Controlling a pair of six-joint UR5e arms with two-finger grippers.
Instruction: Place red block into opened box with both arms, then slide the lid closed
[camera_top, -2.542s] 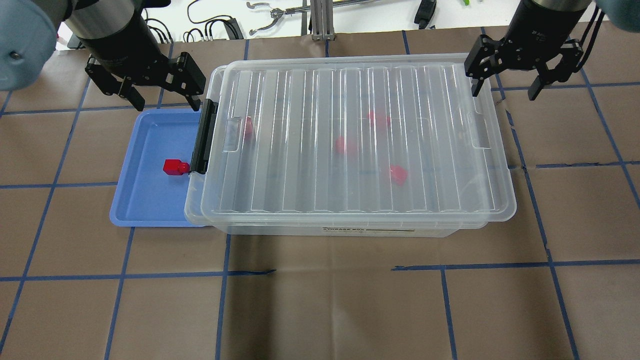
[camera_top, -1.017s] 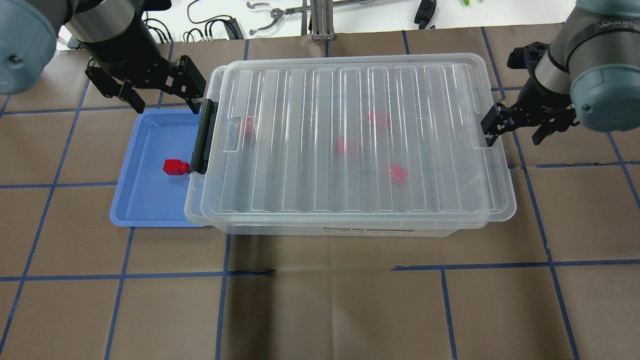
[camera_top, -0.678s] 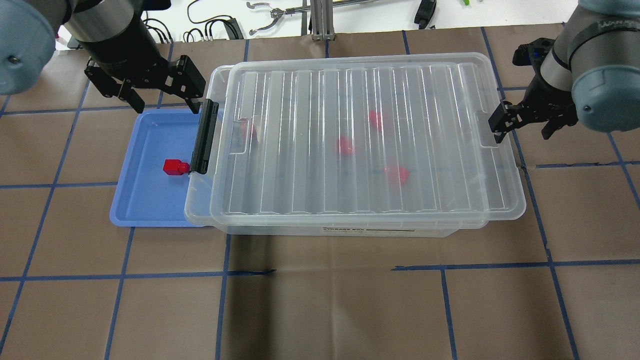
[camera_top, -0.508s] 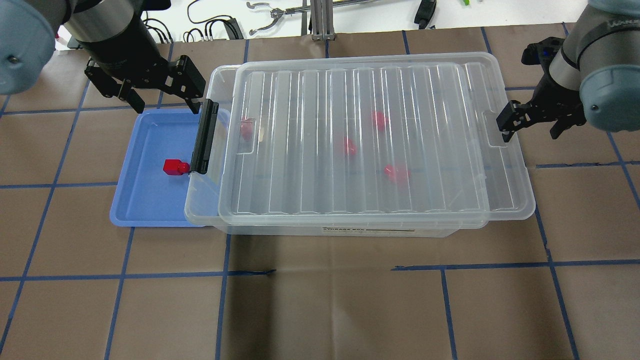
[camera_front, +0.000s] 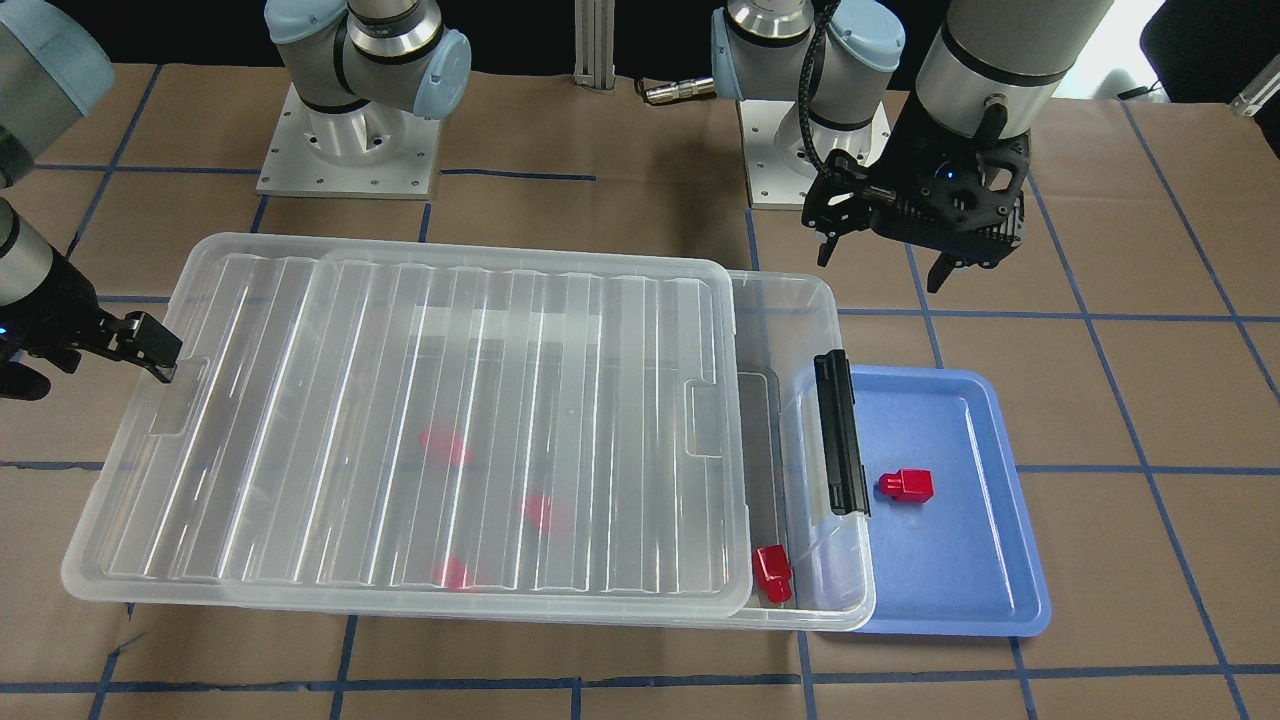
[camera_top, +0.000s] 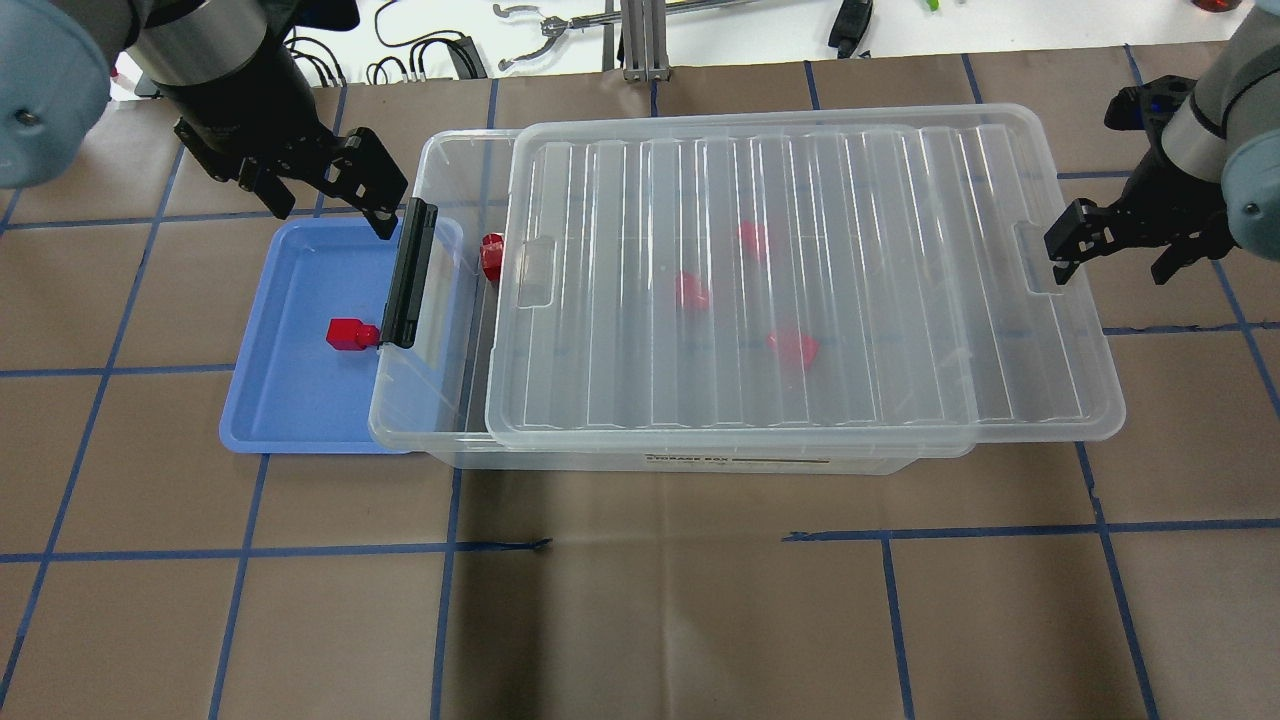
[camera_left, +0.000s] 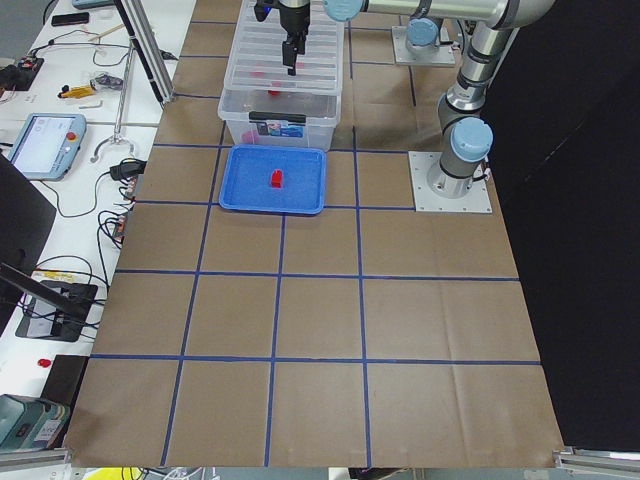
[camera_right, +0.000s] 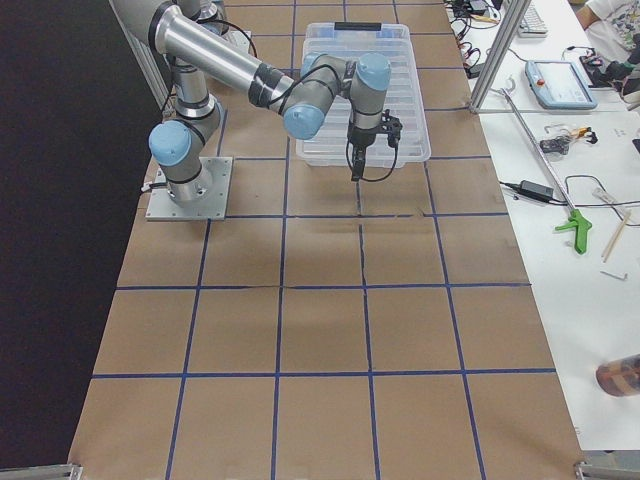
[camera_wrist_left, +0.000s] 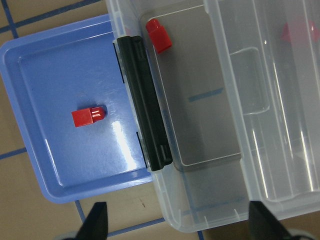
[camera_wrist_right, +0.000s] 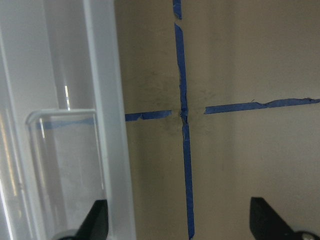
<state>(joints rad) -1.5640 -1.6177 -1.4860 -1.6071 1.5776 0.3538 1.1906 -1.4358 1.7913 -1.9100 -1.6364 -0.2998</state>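
Brown-papered desk (camera_top: 640, 600) holds the box (camera_top: 430, 400), its lid (camera_top: 850, 280) offset toward 3 o'clock, my right gripper (camera_top: 1112, 265) spread at the lid's tab, my left gripper (camera_top: 325, 210) spread at 9 o'clock.

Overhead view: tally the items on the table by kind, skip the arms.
red blocks: 5
box: 1
lid: 1
blue tray: 1
Total: 8

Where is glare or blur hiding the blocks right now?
Overhead exterior: the lid's ribs smear three blocks beneath it; the uncovered block is crisp. Left wrist-mounted: white glare patch on the blue tray, but the red block there is sharp.
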